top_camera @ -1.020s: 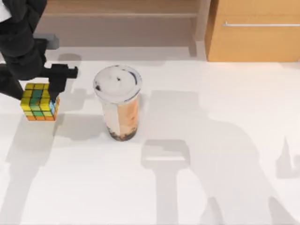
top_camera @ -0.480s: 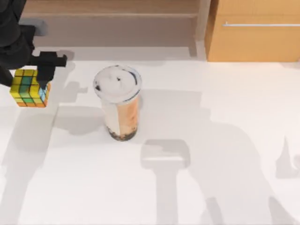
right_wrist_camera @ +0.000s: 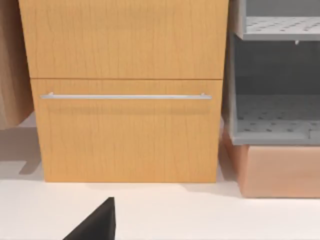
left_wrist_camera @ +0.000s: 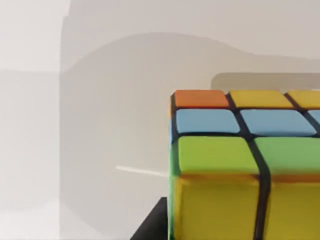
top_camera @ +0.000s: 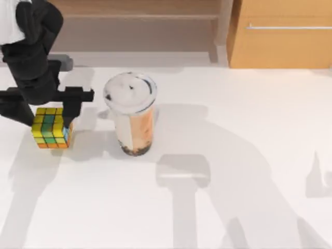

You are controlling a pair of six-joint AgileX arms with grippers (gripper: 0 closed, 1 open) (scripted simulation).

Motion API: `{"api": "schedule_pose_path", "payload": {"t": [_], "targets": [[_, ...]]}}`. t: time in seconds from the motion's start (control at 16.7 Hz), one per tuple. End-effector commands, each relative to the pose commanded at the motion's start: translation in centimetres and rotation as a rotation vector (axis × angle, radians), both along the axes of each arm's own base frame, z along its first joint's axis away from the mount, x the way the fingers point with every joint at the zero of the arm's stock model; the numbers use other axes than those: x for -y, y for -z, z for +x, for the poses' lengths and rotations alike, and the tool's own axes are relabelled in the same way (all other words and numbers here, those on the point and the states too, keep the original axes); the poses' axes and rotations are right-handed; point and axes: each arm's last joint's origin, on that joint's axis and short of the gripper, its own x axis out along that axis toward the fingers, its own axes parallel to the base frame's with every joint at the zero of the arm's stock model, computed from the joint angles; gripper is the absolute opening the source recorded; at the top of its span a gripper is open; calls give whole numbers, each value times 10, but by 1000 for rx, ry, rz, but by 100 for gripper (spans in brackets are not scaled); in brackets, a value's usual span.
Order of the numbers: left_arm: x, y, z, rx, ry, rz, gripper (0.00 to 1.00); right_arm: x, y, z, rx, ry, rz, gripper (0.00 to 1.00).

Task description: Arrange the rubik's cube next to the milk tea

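The rubik's cube [top_camera: 52, 128], with yellow, green, orange and blue stickers, is at the table's left side, a short gap to the left of the milk tea [top_camera: 132, 115]. My left gripper [top_camera: 46, 115] is shut on the cube, one black finger on each side. I cannot tell whether the cube touches the table. In the left wrist view the rubik's cube [left_wrist_camera: 250, 165] sits close up, with a dark finger [left_wrist_camera: 152, 226] beside it. The milk tea stands upright, a tall clear cup with dark pearls at the bottom and a round lid.
A wooden drawer cabinet [top_camera: 282, 36] stands at the back right, with a low shelf [top_camera: 135, 21] along the back. The right wrist view faces the drawer cabinet [right_wrist_camera: 127, 95] and grey shelves [right_wrist_camera: 275, 100]. A dark fingertip [right_wrist_camera: 95, 226] shows at its lower edge.
My left gripper carried the cube back and to the left, then brought it forward and to the right, closer to the milk tea. The cup has not moved.
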Motion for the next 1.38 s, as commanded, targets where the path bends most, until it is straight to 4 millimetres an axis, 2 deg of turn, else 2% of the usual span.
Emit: {"api": "schedule_pose_path", "payload": {"t": [0.24,1.02,1.38], "targets": [[0,0,0,0,0,0,0,0,0,0,0,0,0,100],[0,0,0,0,0,0,98,0,0,0,0,0,0,100],[0,0,0,0,0,0,100,0,0,0,0,0,0,100]]}}
